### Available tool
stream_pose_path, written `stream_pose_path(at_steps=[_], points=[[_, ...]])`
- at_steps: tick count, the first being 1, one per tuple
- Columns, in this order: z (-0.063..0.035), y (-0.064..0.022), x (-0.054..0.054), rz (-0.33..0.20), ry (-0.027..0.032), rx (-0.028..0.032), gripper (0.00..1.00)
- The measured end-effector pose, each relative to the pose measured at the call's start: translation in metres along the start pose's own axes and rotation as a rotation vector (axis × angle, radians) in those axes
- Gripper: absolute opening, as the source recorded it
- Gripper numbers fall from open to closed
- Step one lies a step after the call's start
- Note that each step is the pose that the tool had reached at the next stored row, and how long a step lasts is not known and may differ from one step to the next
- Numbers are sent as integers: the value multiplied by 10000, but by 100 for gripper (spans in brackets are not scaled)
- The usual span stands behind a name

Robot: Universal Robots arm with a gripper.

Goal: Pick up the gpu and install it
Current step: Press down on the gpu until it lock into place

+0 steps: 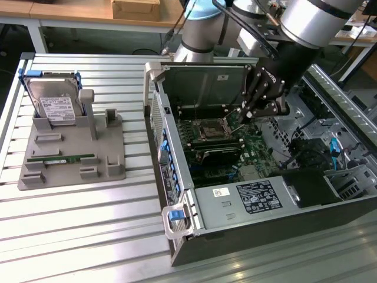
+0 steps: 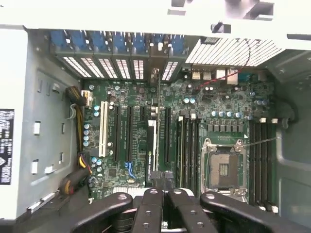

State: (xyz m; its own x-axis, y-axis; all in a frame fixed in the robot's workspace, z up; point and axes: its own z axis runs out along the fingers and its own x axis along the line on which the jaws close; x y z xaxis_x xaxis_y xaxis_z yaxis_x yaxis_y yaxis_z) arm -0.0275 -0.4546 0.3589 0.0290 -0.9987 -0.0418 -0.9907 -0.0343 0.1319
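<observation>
Gripper (image 2: pixel 160 180) fully closed, tips hovering at card's end, holding nothing | gpu (image 2: pixel 153 141) standing edge-on in motherboard (image 2: pixel 121 97) slots, at gripper's 7 o'clock in exterior view | risk: pressing while misaligned, card tilting, jamming slot or bending contacts

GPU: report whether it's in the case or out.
In: the gpu stands edge-on among the motherboard slots inside the case. Fully seated: cannot tell.
</observation>
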Motion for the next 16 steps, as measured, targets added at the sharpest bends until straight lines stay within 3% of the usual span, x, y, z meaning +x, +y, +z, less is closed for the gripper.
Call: stream_pose_path(at_steps=[2,3,4,5,6,7,8,16], points=[[-208,27,-9,-2,0,0,11],[-211,27,-9,-1,-2,1,11],[-211,27,-8,-6,7,176,11],[-209,28,-9,-19,17,494,11],[-209,29,-9,-28,26,753,11],[-206,31,-9,-43,38,1134,11],[-205,32,-9,-50,45,1324,11],[-208,4,-8,-28,46,1387,11]])
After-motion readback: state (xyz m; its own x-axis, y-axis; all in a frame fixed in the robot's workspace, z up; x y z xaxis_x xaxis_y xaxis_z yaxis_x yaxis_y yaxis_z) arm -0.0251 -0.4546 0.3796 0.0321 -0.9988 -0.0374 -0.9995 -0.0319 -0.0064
